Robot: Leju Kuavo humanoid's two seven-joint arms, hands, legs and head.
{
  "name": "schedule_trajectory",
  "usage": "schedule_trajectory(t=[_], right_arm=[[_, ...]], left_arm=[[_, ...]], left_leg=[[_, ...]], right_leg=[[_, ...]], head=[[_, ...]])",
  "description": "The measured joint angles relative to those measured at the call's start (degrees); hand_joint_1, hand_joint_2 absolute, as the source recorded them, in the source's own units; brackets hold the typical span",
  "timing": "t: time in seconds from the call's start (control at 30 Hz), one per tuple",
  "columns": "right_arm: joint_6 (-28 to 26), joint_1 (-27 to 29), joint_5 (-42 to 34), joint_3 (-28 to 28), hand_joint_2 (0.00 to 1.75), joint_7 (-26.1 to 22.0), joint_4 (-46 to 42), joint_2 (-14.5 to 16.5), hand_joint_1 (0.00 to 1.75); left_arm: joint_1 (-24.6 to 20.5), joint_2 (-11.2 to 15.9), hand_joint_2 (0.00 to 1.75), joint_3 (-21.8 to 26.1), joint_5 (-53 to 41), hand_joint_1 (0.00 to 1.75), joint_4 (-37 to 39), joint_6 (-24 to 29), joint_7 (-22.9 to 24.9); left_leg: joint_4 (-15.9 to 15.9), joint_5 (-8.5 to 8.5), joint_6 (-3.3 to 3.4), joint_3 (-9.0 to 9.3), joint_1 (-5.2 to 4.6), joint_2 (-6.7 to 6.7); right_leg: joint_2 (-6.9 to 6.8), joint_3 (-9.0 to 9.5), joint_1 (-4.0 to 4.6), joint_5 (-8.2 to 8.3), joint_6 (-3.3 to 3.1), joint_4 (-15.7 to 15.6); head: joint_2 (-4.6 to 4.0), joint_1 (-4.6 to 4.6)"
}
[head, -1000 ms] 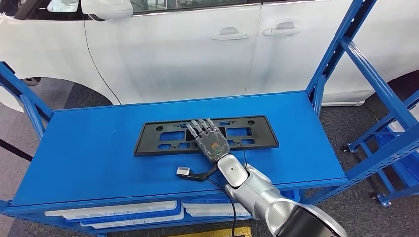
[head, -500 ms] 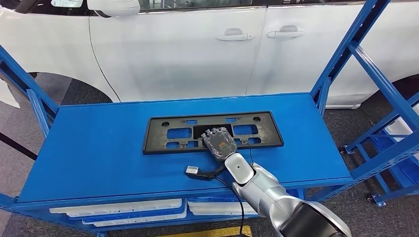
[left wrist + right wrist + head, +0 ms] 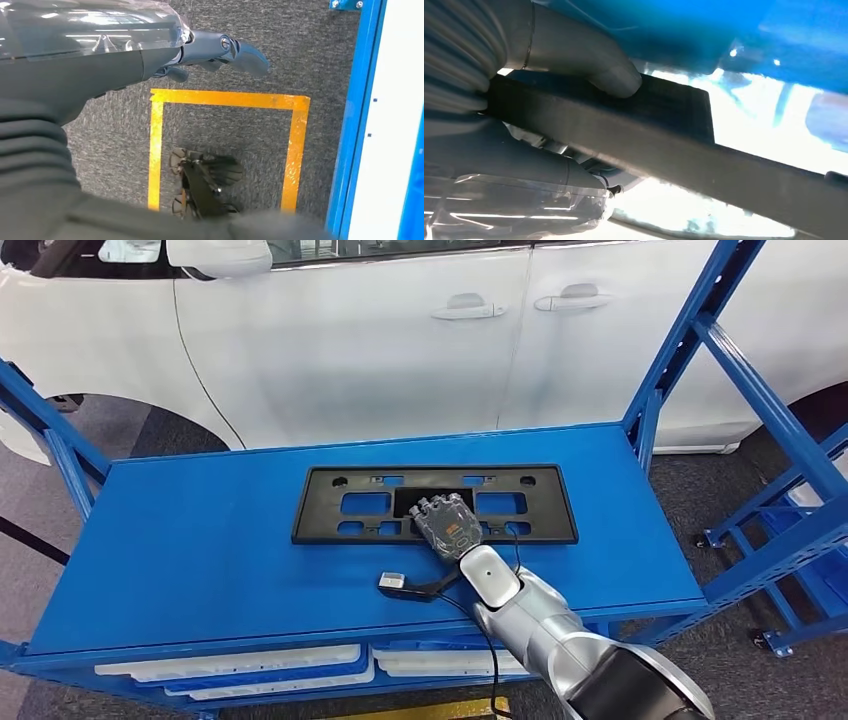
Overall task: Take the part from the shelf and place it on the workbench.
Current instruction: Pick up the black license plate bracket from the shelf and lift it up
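Right hand (image 3: 446,523) sits at the near long edge of the black plate frame (image 3: 345,504), about mid-length. The right wrist view shows the thumb (image 3: 589,65) pressed on one face of the frame's bar (image 3: 664,145) with the rest of the hand under it: a pinch on the near rail, as far as you can judge from that close view.

The frame lies along the blue shelf (image 3: 180,550), long side running 9 to 3 o'clock, roughly centred, with the white car (image 3: 350,350) beyond it at 12. From the head view you cannot tell whether it is flat on the surface or its near edge is already raised.

Left hand (image 3: 220,50) hangs beside the body over grey carpet with a yellow tape square (image 3: 225,100); fingers loosely apart, holding nothing.

Risks from here, as judgement:
- One-point grip at the middle of a long, thin part. If you lift fast, either end may droop or swing and twist out of the pinch.
- The blue upright (image 3: 690,340) stands at 2 o'clock of the frame. A wide turn could clip the frame's 3 o'clock end on it.
- A small wrist camera with a black cable is fixed to the right arm at 7 o'clock of the hand, close to the wrist. It may snag as you pull back.
- A pinch on the rim alone may slip if the thumb slides.
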Motion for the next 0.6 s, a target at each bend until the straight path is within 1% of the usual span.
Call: schedule_trajectory(t=[0.03, 0.07, 0.1, 0.13, 0.17, 0.2, 0.23, 0.27, 0.33, 0.37, 0.4, 0.43, 0.47, 0.53, 0.57, 0.6], right_arm=[[0.0, 0.6, -2.1, -0.9, 1.75, -2.9, -1.3, 0.0, 1.75], [0.0, 1.3, -5.3, -2.2, 1.75, -7.4, -3.1, 0.0, 1.75], [-0.1, 2.1, -9.6, -3.8, 1.75, -13.3, -5.4, 0.1, 1.75], [-0.3, 2.7, -14.6, -5.9, 1.75, -20.0, -7.9, 0.3, 1.75], [-0.5, 3.2, -19.4, -8.0, 1.75, -26.2, -10.4, 0.6, 1.75], [-0.7, 3.4, -23.3, -10.1, 1.75, -30.7, -12.7, 1.0, 1.75], [-0.7, 3.7, -26.4, -11.9, 1.75, -33.4, -14.7, 1.3, 1.75], [-0.6, 4.0, -28.7, -13.2, 1.75, -34.6, -16.4, 1.5, 1.75], [1.3, 5.2, -35.2, -14.9, 1.75, -37.3, -19.9, 1.5, 1.75], [3.5, 6.1, -40.4, -15.3, 1.75, -39.5, -22.4, 1.3, 1.75], [6.8, 7.2, -47.2, -15.4, 1.75, -41.5, -25.6, 0.9, 1.75], [10.9, 8.3, -54.9, -15.4, 1.75, -43.0, -29.7, 0.2, 1.75], [15.7, 9.6, -62.9, -15.1, 1.75, -43.6, -34.6, -0.7, 1.75], [26.0, 12.6, -76.5, -14.6, 1.75, -43.7, -45.5, -3.2, 1.75], [31.0, 14.3, -81.4, -14.4, 1.75, -43.7, -51.3, -4.4, 1.75], [35.4, 15.8, -85.0, -14.3, 1.75, -43.7, -56.7, -5.3, 1.75]], left_arm=[[0.0, 0.0, 1.75, 0.0, 0.0, 0.00, 0.0, -0.1, 0.0], [0.1, 0.0, 1.75, 0.0, 0.0, 0.00, 0.0, -0.3, 0.0], [0.1, 0.1, 1.75, 0.0, 0.0, 0.00, 0.0, -0.8, 0.1], [0.1, 0.1, 1.75, 0.0, 0.0, 0.00, 0.0, -1.3, 0.2], [0.1, 0.2, 1.75, 0.0, 0.0, 0.00, 0.0, -1.9, 0.4], [0.0, 0.2, 1.75, 0.1, 0.0, 0.00, 0.0, -2.3, 0.6], [-0.2, 0.2, 1.75, 0.1, -0.1, 0.00, 0.0, -2.6, 0.7], [-0.3, 0.2, 1.75, 0.1, -0.1, 0.00, 0.0, -2.8, 0.7], [-0.2, 0.2, 1.75, 0.1, -0.2, 0.00, 0.0, -3.4, 1.3], [-0.1, 0.3, 1.75, 0.1, -0.3, 0.00, 0.0, -3.9, 1.8], [0.0, 0.3, 1.75, 0.1, -0.4, 0.00, 0.0, -4.3, 2.6], [0.0, 0.3, 1.75, 0.1, -0.5, 0.00, 0.0, -4.6, 3.5], [-0.1, 0.4, 1.75, 0.2, -0.5, 0.00, 0.0, -4.8, 4.6], [-0.2, 0.4, 1.75, 0.3, -0.5, 0.00, 0.0, -5.0, 6.5], [0.0, 0.4, 1.75, 0.4, -0.5, 0.00, 0.0, -5.0, 7.3], [0.1, 0.4, 1.75, 0.4, -0.6, 0.00, 0.0, -5.0, 7.8]], left_leg=[[3.8, -1.49, -0.25, -1.84, 0.12, 0.00], [6.3, -2.09, -0.41, -3.08, 0.19, 0.01], [6.7, -1.63, -0.49, -3.40, 0.24, 0.02], [4.7, 0.00, -0.47, -2.49, 0.27, 0.03], [0.8, 2.25, -0.35, -0.66, 0.29, 0.06], [-3.5, 4.04, -0.16, 1.41, 0.21, 0.09], [-7.0, 5.32, 0.18, 3.10, 0.09, 0.06], [-9.0, 5.83, 0.54, 4.06, -0.05, 0.01], [-9.8, 5.84, 1.30, 4.24, -0.29, -0.16], [-9.9, 5.98, 1.65, 4.22, -0.21, -0.15], [-10.0, 6.14, 2.02, 4.23, -0.14, -0.11], [-10.2, 6.29, 2.38, 4.23, -0.06, -0.05], [-10.3, 6.40, 2.69, 4.22, 0.00, -0.01], [-10.3, 6.40, 3.03, 4.01, -0.15, -0.08], [-10.2, 6.35, 3.08, 3.94, -0.21, -0.12], [-10.2, 6.28, 3.08, 3.93, -0.27, -0.14]], right_leg=[[0.03, -0.05, 0.03, 0.00, -0.05, 0.0], [0.06, -0.07, 0.06, -0.02, -0.06, 0.0], [0.13, -0.04, 0.07, -0.05, -0.06, 0.1], [0.22, 0.06, 0.07, -0.10, -0.01, 0.1], [0.31, 0.23, 0.07, -0.18, 0.08, 0.1], [0.39, 0.41, 0.16, -0.30, 0.27, 0.1], [0.43, 0.53, 0.26, -0.38, 0.55, 0.1], [0.40, 0.59, 0.36, -0.42, 0.86, 0.2], [0.33, 0.53, 0.39, -0.35, 1.53, 0.1], [0.32, 0.47, 0.31, -0.43, 1.86, 0.2], [0.31, 0.21, 0.25, -0.92, 2.17, 0.8], [0.30, -0.51, 0.19, -2.03, 2.41, 2.4], [0.29, -1.76, 0.13, -3.74, 2.61, 5.1], [0.25, -5.48, 0.07, -7.56, 2.80, 13.0], [0.26, -7.00, 0.06, -8.49, 2.83, 16.0], [0.26, -7.68, 0.06, -8.33, 2.81, 17.2]], head=[[0.00, 0.00], [0.00, 0.00], [0.00, 0.00], [0.00, 0.00], [0.00, 0.00], [0.00, 0.00], [0.00, 0.00], [0.00, 0.01], [0.00, 0.01], [0.00, 0.01], [0.00, 0.01], [0.00, 0.01], [0.00, 0.01], [0.00, 0.02], [0.00, 0.01], [0.00, 0.01]])
